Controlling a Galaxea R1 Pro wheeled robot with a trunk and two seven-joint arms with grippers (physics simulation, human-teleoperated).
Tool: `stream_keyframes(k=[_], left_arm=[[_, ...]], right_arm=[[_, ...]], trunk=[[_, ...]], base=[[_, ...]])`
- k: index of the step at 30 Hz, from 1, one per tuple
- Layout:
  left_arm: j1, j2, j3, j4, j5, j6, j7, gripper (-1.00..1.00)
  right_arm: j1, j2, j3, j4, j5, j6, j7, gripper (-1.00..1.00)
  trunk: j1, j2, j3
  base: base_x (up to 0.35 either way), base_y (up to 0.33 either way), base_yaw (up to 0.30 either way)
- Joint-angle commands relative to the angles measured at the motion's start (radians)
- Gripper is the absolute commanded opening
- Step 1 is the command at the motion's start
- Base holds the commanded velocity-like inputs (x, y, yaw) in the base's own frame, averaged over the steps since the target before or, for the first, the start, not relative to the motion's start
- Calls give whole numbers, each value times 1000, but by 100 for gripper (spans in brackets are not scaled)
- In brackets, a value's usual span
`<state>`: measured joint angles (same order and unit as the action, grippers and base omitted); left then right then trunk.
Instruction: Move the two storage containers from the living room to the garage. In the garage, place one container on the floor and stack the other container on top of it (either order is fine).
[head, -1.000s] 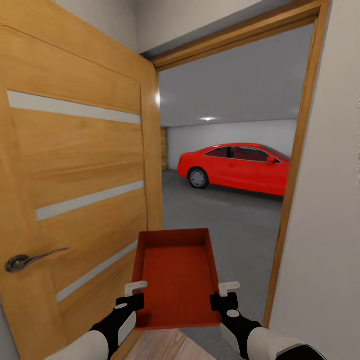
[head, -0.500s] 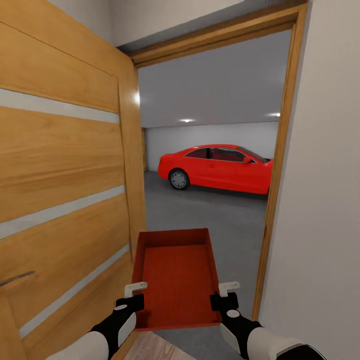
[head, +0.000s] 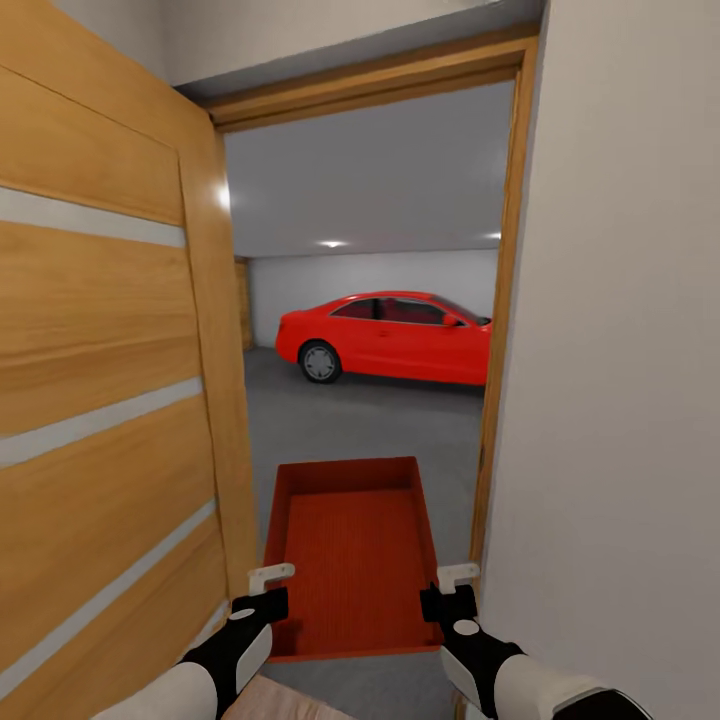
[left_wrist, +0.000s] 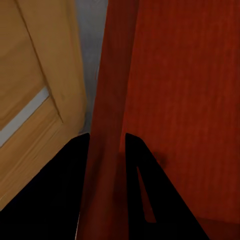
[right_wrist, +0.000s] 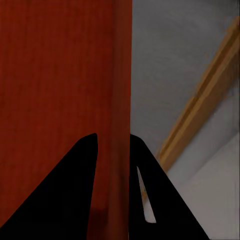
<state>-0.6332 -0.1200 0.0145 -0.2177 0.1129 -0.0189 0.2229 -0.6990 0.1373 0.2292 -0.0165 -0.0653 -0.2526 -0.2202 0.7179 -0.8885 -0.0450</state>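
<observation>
Forward-stretched, left end effector (head: 268, 590) and right end effector (head: 448, 592) each pinch the storage container (head: 350, 545) walls.

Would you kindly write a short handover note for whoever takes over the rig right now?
Left gripper: shut on the container's left wall.
Right gripper: shut on its right wall.
Storage container: held level between both arms, empty, at the garage doorway, open wooden door to the left.
Ahead: grey garage floor and red car.
Done: one container brought to the threshold.
Left: drive in, set it on the floor, bring the second container, stack it on top.
</observation>
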Motion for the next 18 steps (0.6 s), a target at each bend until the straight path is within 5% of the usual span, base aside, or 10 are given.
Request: stream_keyframes(k=[1,18], left_arm=[[0,60,-4,-5,5,-85,-67,-100],[0,60,-5,-5,5,-85,-68,-100]], right_arm=[[-1,1,-74,3,-2,1,2,-100],[-2,2,-74,3,-1,2,1,-100]], trunk=[[0,-1,-1],[0,-1,0]], base=[[87,0,-275],[294,105,-43]])
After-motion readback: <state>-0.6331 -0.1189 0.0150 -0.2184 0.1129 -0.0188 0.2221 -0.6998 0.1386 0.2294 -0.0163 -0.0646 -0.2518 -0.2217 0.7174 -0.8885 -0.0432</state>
